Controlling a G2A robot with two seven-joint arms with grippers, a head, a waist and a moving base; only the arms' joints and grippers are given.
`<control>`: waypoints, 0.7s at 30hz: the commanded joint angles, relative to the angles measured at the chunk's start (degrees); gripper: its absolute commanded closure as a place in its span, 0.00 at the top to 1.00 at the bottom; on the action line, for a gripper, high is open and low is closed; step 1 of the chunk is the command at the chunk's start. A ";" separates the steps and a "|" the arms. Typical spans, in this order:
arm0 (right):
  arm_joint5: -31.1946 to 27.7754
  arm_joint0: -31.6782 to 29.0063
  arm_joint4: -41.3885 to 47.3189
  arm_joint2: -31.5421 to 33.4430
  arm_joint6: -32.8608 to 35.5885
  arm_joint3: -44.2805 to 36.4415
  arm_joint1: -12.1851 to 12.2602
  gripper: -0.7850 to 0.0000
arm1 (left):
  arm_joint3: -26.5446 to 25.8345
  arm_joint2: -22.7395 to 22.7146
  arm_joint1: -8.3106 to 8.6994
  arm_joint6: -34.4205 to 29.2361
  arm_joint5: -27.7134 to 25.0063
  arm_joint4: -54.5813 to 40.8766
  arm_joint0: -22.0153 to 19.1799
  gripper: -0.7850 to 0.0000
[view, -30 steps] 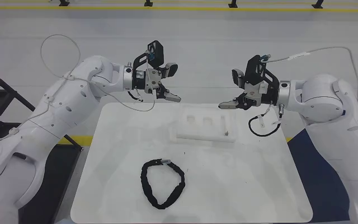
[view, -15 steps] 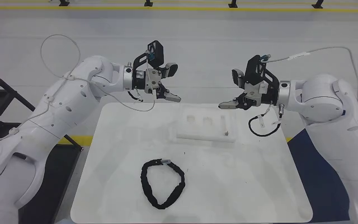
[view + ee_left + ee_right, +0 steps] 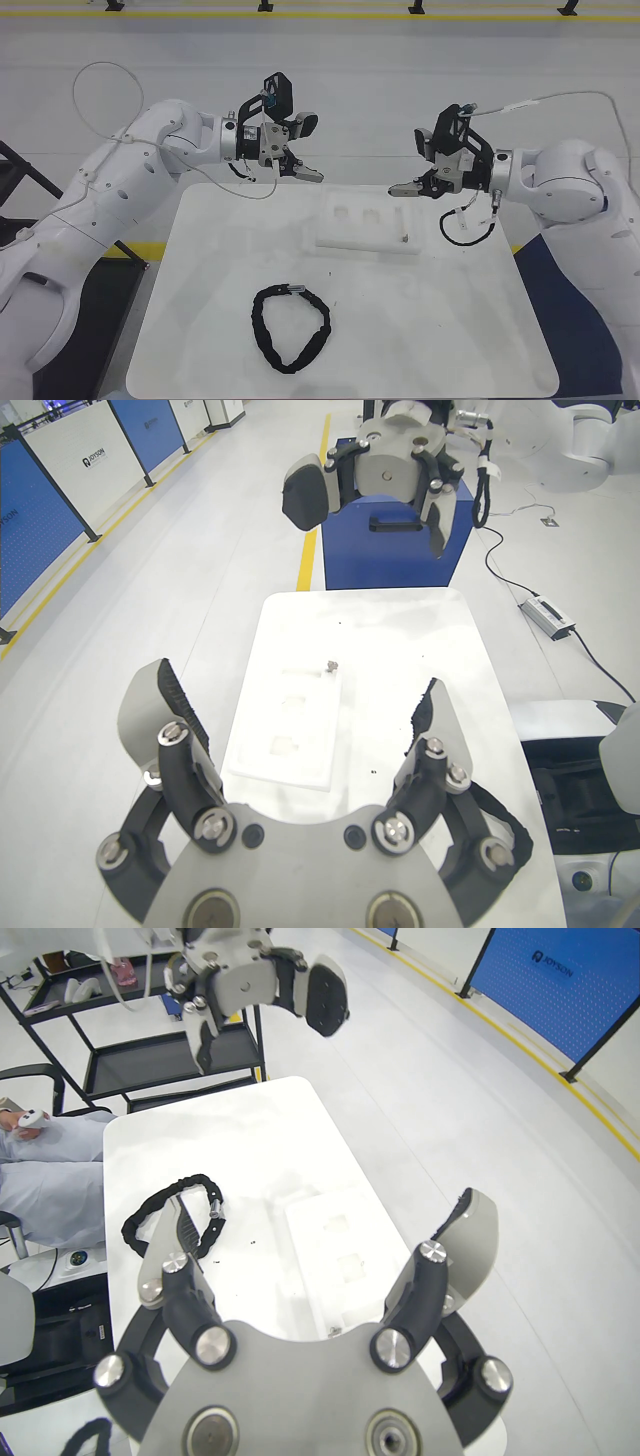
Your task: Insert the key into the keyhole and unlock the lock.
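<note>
Left gripper (image 3: pixel 311 175) and right gripper (image 3: pixel 406 188) hang released, so pickup is pending: the right should drop onto the apparent key (image 3: pixel 404 238) below it.

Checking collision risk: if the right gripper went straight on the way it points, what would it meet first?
Probably the left gripper, facing the right gripper above the table's far edge; the gap between looks free, though heights are unclear.

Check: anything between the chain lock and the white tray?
Nothing but bare table, a few tiny specks, between chain lock and tray; top and right wrist views.
</note>
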 commanded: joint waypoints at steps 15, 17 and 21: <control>15.73 -1.85 -1.36 -6.08 2.50 12.33 -2.02 1.00 | 0.00 0.00 0.00 0.00 0.00 -0.01 0.00 1.00; 20.15 -2.21 -0.76 -6.39 3.72 12.82 -2.24 1.00 | 0.00 0.00 0.00 0.00 0.00 -0.01 0.00 1.00; 28.41 -3.34 1.18 -6.96 6.67 13.16 -2.67 1.00 | 0.00 0.00 0.00 0.00 0.00 -0.01 0.00 1.00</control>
